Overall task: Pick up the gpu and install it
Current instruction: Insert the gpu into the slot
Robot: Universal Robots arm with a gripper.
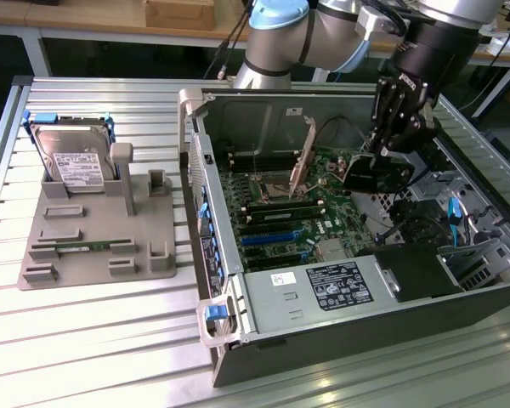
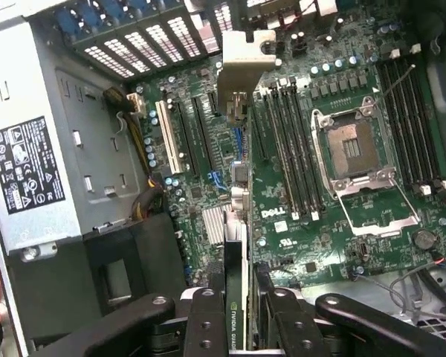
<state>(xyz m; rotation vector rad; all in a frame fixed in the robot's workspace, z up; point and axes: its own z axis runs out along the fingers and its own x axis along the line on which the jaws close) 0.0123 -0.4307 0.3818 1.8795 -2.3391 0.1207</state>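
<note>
One gpu: picked up, held inside the open computer case, over the motherboard.
Gripper: fingers clamped on the card's near end.
Slot seating: not done, as far as it shows; the card appears to sit above the slots, but the edge-on view leaves this uncertain.
Card look: thin dark board, upright on edge, silvery bracket toward the case's slotted wall.

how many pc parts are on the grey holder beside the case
2: a hard drive propped at the grey holder's far end, and a green memory stick lying in a near slot. Nothing looks hidden.
</note>
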